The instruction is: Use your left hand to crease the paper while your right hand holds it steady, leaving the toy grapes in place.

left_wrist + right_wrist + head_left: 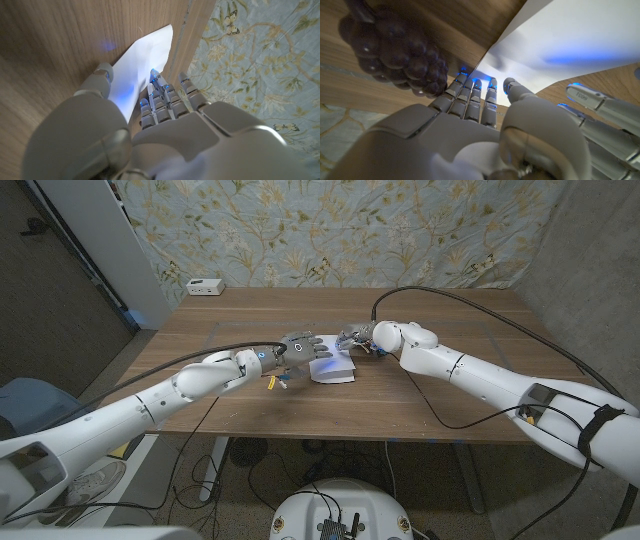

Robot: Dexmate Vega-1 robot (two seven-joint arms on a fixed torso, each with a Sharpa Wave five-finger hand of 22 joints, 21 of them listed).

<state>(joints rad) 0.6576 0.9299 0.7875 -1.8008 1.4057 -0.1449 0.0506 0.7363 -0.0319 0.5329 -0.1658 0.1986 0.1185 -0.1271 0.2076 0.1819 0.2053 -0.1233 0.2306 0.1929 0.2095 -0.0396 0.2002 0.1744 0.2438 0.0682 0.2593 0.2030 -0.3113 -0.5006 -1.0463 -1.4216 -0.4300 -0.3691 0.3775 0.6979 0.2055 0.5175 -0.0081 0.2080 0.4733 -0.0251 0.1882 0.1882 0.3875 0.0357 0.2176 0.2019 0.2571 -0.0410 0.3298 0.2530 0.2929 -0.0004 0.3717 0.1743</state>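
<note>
A white sheet of paper [333, 369] lies mid-table, lit blue by the hands' lights. My left hand [298, 348] reaches over its left side. In the left wrist view the fingers [162, 97] and thumb stretch out over the paper [142, 57], without pressing or gripping it. My right hand [362, 338] sits at the sheet's far right edge. Its fingertips [475, 92] touch the paper [580, 45] there, holding nothing. The dark purple toy grapes [395, 50] lie on the wood right beside the right hand, off the paper. The left hand's fingers [600, 102] show at the sheet's other side.
A small white box [205, 287] stands at the table's far left corner. Black cables run along both arms over the wooden table [470, 320]. A flowered curtain hangs behind the far edge.
</note>
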